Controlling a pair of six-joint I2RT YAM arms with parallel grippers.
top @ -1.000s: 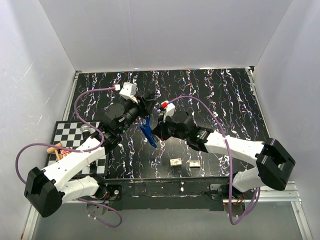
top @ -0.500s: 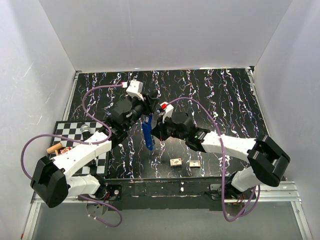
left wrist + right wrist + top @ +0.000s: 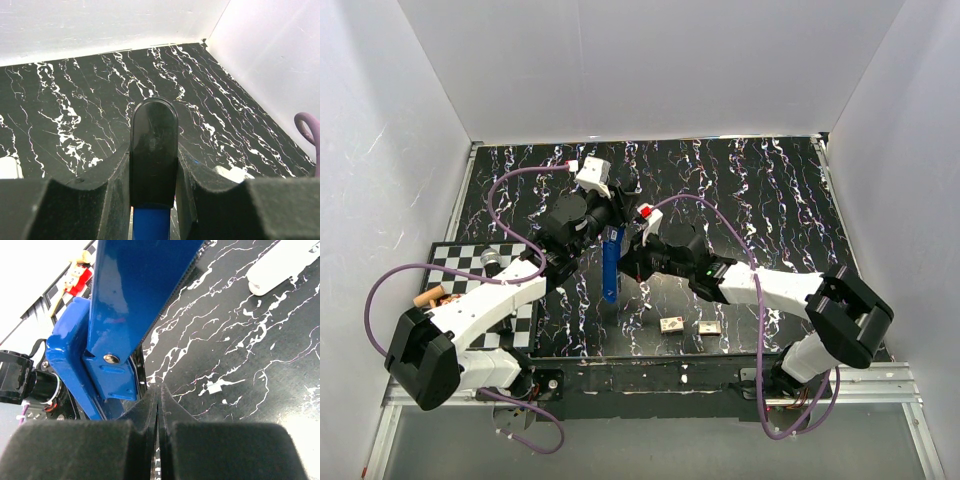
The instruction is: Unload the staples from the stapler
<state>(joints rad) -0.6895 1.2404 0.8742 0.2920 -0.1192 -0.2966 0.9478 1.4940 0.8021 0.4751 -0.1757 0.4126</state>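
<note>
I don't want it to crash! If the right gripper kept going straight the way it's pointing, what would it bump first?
Most likely the blue stapler, which the left gripper holds just ahead of the right gripper and its shut jaws. How close they are is hard to judge.

There is one blue stapler with a rounded black end [image 3: 610, 262]. Two small tan rectangular blocks lie just beside each other near the front edge of the one black, white-veined worktop [image 3: 770, 200]: one [image 3: 671, 324] and another [image 3: 709, 327]. One black-and-white checkered board [image 3: 450, 265] sits at the worktop's left edge. It carries one small silvery cylinder [image 3: 490, 258] and one small tan-and-red stick-like piece [image 3: 428, 297]. Two white-and-black robot arms are counted, left [image 3: 480, 305] and right [image 3: 780, 290], each trailing one purple cable, two in all [image 3: 510, 185] [image 3: 740, 235].
</note>
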